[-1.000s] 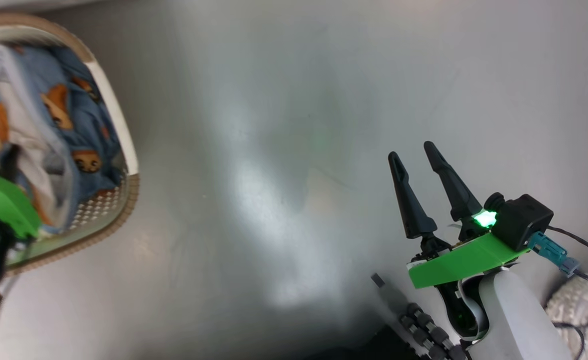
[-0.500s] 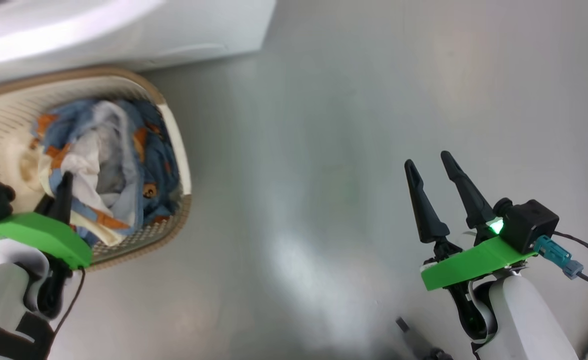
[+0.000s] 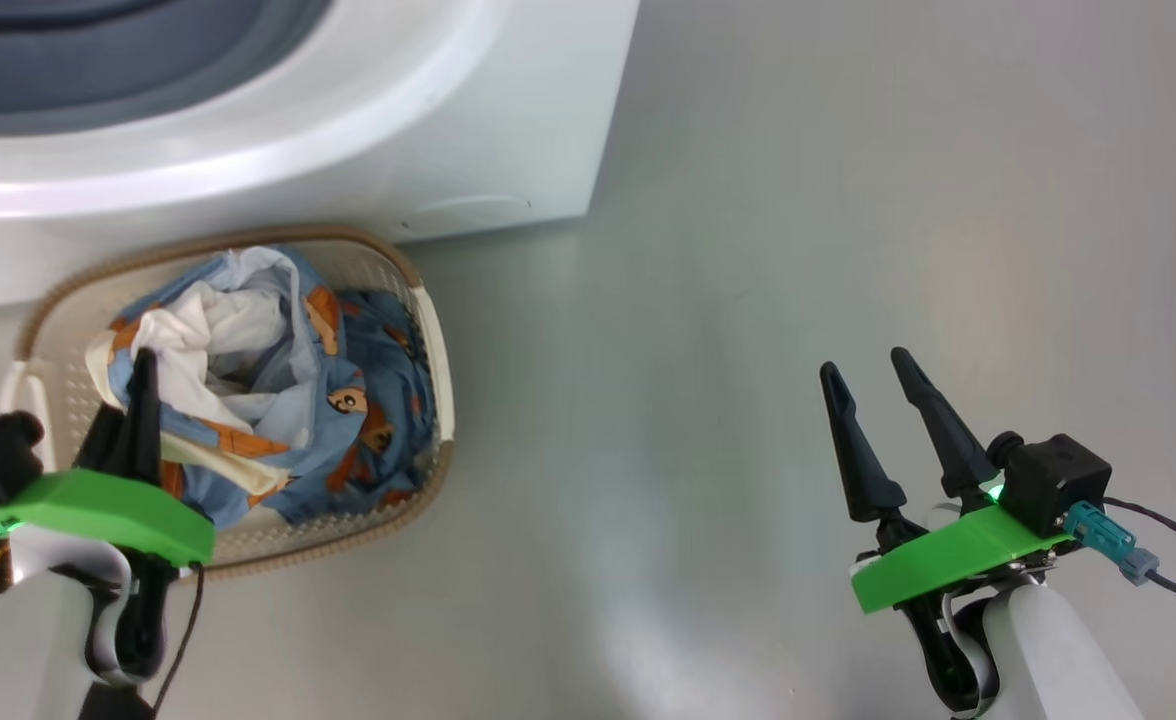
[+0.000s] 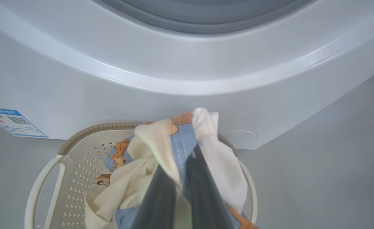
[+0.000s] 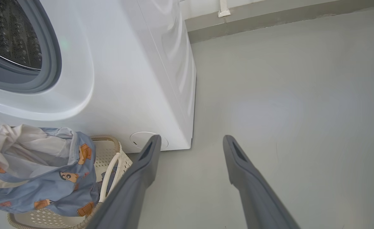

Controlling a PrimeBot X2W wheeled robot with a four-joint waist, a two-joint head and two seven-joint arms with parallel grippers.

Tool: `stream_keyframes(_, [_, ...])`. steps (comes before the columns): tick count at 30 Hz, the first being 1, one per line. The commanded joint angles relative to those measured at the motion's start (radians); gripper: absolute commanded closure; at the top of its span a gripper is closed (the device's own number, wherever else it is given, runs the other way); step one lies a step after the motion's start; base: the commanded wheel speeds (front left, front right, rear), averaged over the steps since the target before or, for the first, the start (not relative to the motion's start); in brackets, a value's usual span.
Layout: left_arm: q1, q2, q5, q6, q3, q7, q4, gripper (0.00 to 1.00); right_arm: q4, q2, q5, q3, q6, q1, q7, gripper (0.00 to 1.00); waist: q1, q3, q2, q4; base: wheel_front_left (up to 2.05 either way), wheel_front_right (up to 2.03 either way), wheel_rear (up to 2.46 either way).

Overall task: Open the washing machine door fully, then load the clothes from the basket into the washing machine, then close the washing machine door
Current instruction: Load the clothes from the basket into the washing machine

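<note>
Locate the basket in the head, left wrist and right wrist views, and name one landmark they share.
Head view: the basket sits left of centre, in front of the washing machine.
Left wrist view: the basket lies along the bottom, left to centre, partly behind the clothes.
Right wrist view: the basket is in the bottom left corner.
Shared landmark: the round cap low on the machine's front, close to the basket.
</note>
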Motion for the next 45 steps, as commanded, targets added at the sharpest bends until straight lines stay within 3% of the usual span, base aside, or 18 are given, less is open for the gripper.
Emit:
stream_keyframes(1, [0.029,0.025,0.018,-0.002,0.053,-0.007,-0.039,1.0,-0.015,0.001,-0.01,0.021,0.002,0.04,-0.005,0.0,0.0002,-0.054,0.0,0.023,0.0,0.0,0.0])
stream_keyframes(25, [0.251,-0.135,0.235,-0.002,0.257,-0.007,-0.392,1.0,0.029,0.001,-0.028,-0.015,0.002,0.125,-0.005,0.0,0.0002,-0.323,0.0,0.054,0.0,0.0,0.0])
stream_keyframes(45, [0.415,-0.19,0.312,-0.002,0.288,-0.007,-0.497,1.0,0.035,0.001,-0.041,-0.048,0.002,0.215,-0.005,0.0,0.0002,-0.471,0.0,0.039,0.0,0.0,0.0])
